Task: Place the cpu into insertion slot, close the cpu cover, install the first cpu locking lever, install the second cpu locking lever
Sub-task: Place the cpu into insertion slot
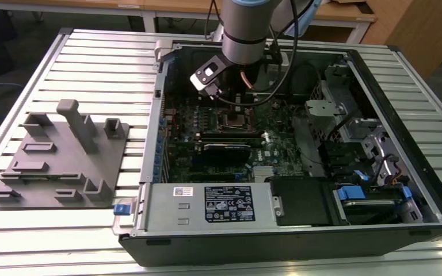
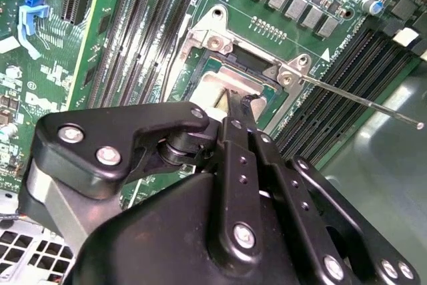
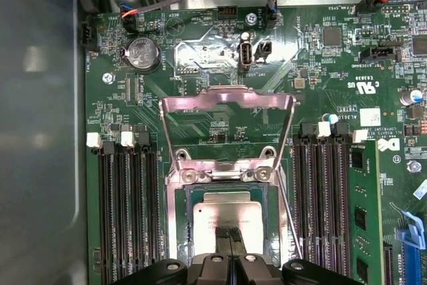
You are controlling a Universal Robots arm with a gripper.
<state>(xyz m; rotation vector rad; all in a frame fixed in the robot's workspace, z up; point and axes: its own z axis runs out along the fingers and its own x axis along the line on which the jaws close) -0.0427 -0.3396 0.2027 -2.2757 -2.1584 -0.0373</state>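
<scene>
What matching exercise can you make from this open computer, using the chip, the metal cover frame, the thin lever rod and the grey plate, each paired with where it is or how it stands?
Things:
1. chip
2. cover frame
3. lever rod
4. grey plate

Places or states:
A. standing open, off the chip
B. on the table beside the case
C. lying in the socket, under the pincer
D. sticking out, not latched

Pairs: 1-C, 2-A, 3-D, 4-B

Bright light from above, w/ glare on cpu cover (image 3: 227, 99) & table slats (image 1: 44, 230); case (image 1: 282, 250) interior dimmer, shadowed.
</scene>
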